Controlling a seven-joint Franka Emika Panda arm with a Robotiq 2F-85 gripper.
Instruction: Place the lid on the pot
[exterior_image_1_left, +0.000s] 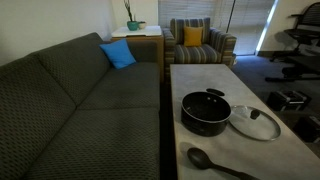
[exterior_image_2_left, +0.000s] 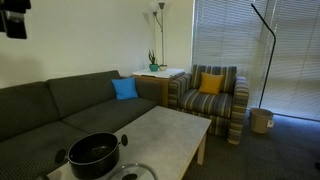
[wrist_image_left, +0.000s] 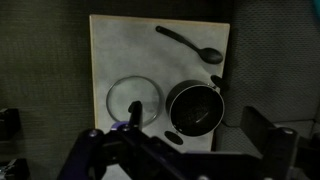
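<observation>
The black pot (exterior_image_1_left: 205, 112) stands uncovered near the front of the pale table (exterior_image_1_left: 200, 78). The glass lid (exterior_image_1_left: 257, 122) lies flat on the table right beside it. Both also show in an exterior view, the pot (exterior_image_2_left: 95, 152) and the lid (exterior_image_2_left: 128, 172) at the bottom edge. In the wrist view the pot (wrist_image_left: 194, 107) and lid (wrist_image_left: 134, 100) lie side by side far below. My gripper (wrist_image_left: 196, 125) is open and empty, high above the table. A dark part of the arm (exterior_image_2_left: 15, 18) shows at top left.
A black long-handled spoon (exterior_image_1_left: 215, 163) lies at the table's front edge (wrist_image_left: 190, 43). A dark sofa (exterior_image_1_left: 80, 95) with a blue cushion (exterior_image_1_left: 117, 54) runs along the table. A striped armchair (exterior_image_2_left: 210, 98) and a floor lamp (exterior_image_2_left: 268, 60) stand beyond it.
</observation>
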